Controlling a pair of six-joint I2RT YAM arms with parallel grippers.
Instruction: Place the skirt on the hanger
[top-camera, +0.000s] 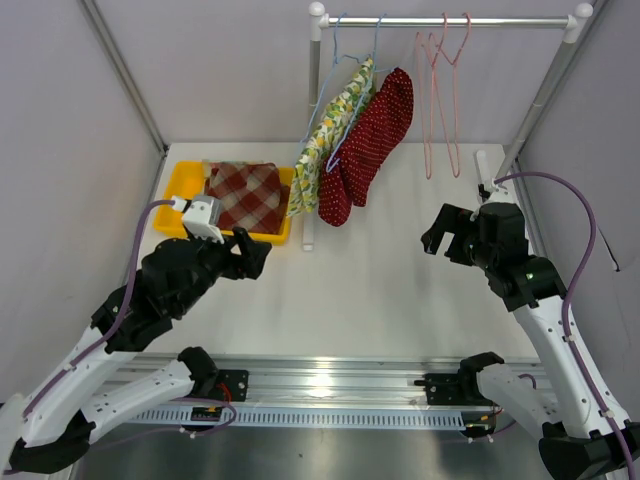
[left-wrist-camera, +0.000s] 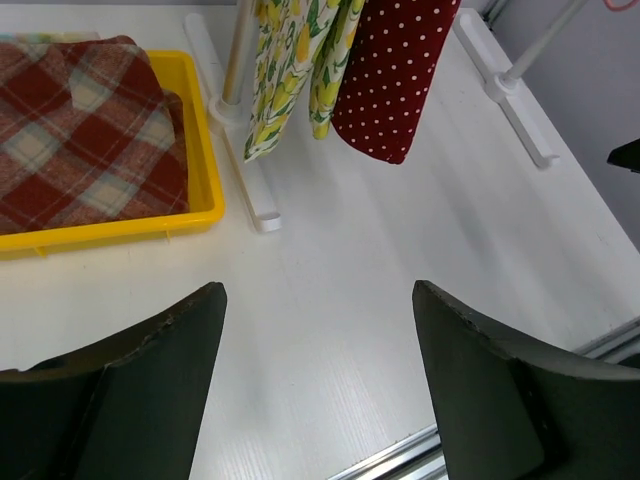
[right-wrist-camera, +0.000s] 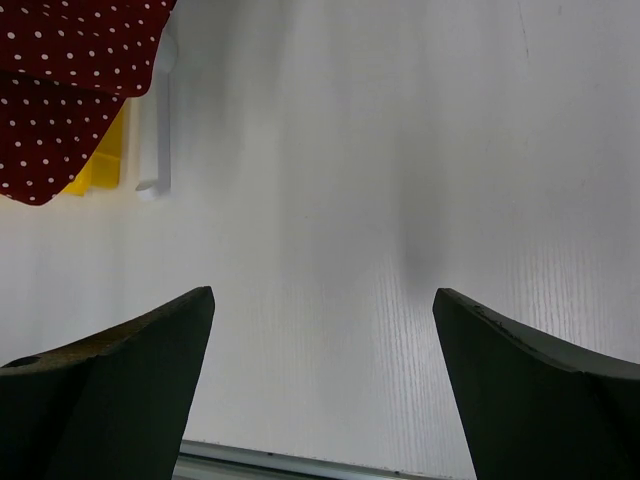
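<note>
A red plaid skirt (top-camera: 245, 195) lies folded in a yellow tray (top-camera: 176, 183) at the back left; it also shows in the left wrist view (left-wrist-camera: 80, 130). Two empty pink hangers (top-camera: 440, 90) hang on the white rail (top-camera: 450, 21) at the right. A lemon-print skirt (top-camera: 330, 130) and a red polka-dot skirt (top-camera: 375, 135) hang on blue hangers. My left gripper (top-camera: 252, 252) is open and empty, just in front of the tray. My right gripper (top-camera: 440, 238) is open and empty over bare table at the right.
The rack's white base foot (left-wrist-camera: 240, 150) lies on the table beside the tray; another foot (left-wrist-camera: 505, 90) lies to the right. The polka-dot skirt (right-wrist-camera: 70, 80) hangs at the upper left of the right wrist view. Grey walls enclose the table on both sides.
</note>
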